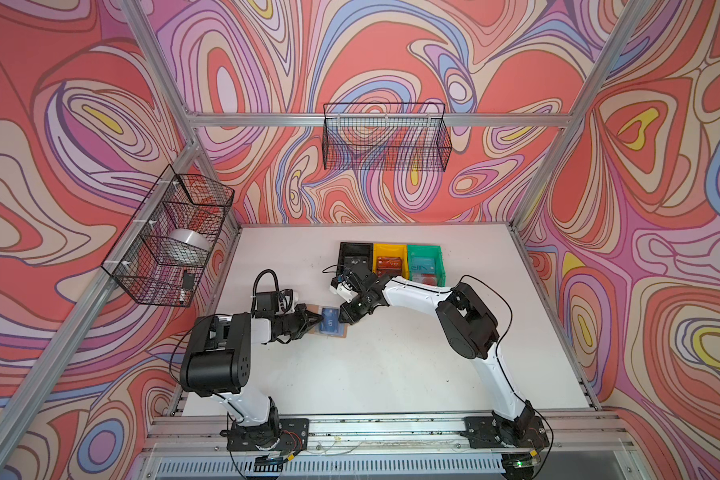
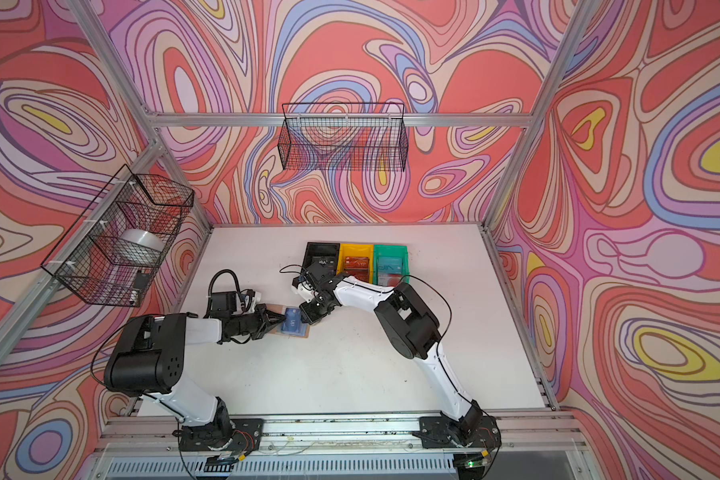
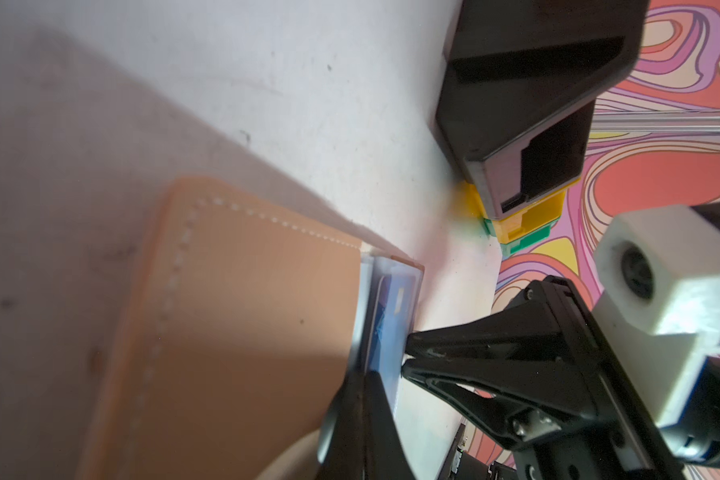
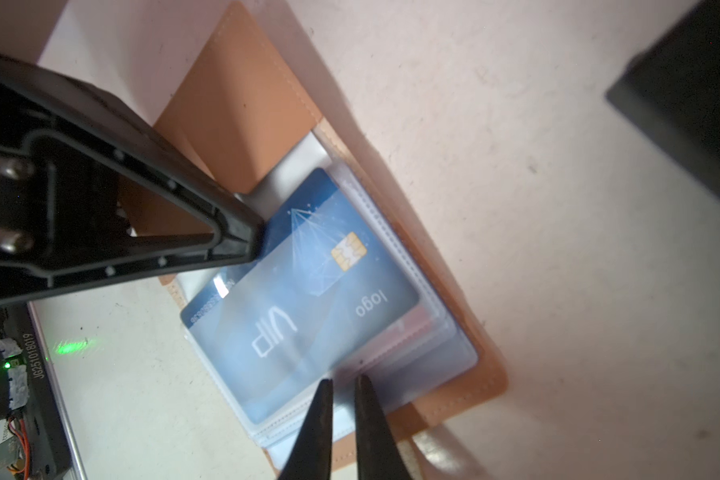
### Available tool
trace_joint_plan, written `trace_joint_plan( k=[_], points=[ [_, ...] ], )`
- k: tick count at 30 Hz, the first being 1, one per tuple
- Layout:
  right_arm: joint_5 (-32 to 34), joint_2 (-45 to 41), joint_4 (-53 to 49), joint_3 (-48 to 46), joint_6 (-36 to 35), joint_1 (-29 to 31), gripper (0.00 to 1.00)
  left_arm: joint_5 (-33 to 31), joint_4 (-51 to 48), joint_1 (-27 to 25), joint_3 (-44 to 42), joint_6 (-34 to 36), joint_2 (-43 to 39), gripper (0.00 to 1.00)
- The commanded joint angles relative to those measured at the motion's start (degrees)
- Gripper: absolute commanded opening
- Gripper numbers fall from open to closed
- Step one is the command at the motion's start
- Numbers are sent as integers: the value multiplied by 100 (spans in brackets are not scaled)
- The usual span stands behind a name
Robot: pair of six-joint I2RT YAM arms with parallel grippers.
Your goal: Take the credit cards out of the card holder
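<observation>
The tan card holder [image 1: 338, 336] [image 2: 304, 335] [image 4: 481, 390] lies open on the white table, its cover [image 3: 246, 311] tilted up on the left. A blue "VIP" credit card [image 1: 331, 324] [image 2: 292, 322] [image 4: 308, 299] [image 3: 391, 324] sits in the top clear sleeve, its left end poking out. My left gripper [image 1: 320, 319] [image 2: 284, 320] [image 3: 366, 374] [image 4: 246, 237] is shut on that end. My right gripper [image 1: 342, 320] [image 2: 308, 320] [image 4: 345, 380] [image 3: 406, 353] has a narrow gap between its fingers, with both tips resting on the sleeve's right edge and nothing between them.
Behind the holder stand a black bin [image 1: 354, 248], a yellow bin [image 1: 389, 251] with a red VIP card [image 1: 388, 264] and a green bin [image 1: 437, 266] with a bluish VIP card [image 1: 422, 266]. Wire baskets [image 1: 171, 237] [image 1: 385, 137] hang on the left and back walls.
</observation>
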Motion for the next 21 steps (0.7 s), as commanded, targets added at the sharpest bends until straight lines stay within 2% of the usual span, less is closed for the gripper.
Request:
trace_joint_plan(
  k=[1, 11, 21],
  points=[
    [500, 467, -762, -375, -66, 27, 15, -416, -751, 66, 90, 345, -193, 0],
    [508, 436, -766, -418, -73, 23, 16, -315, -583, 63, 45, 263, -222, 0],
    [491, 445, -772, -418, -75, 26, 16, -206, -337, 61, -21, 162, -187, 8]
  ],
)
